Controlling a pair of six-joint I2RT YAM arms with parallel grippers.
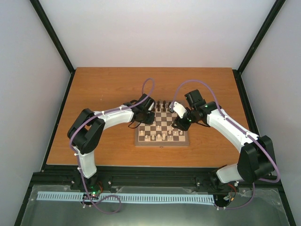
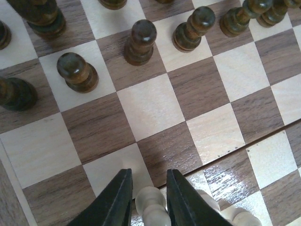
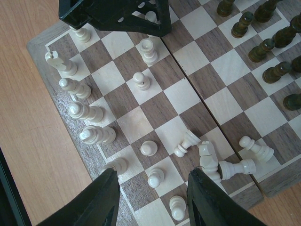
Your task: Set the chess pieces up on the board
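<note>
The board (image 1: pixel 162 140) lies mid-table, with dark chess pieces (image 1: pixel 162 104) on its far rows and cream ones (image 1: pixel 160 136) on the near rows. My left gripper (image 2: pixel 148 200) is part open around a cream piece (image 2: pixel 153 207) low over the board's middle, with dark pawns (image 2: pixel 140 41) standing ahead of it. It also shows in the right wrist view (image 3: pixel 117 14). My right gripper (image 3: pixel 153 197) is open and empty above upright cream pawns (image 3: pixel 156 177). Several cream pieces lie fallen (image 3: pixel 207 157) by the right finger (image 3: pixel 209 202).
Upright cream pieces (image 3: pixel 87 112) line the board's edge row in the right wrist view. The orange-brown table (image 1: pixel 108 89) surrounds the board, with black frame posts and white walls at its sides. Both arms reach in over the board from either side.
</note>
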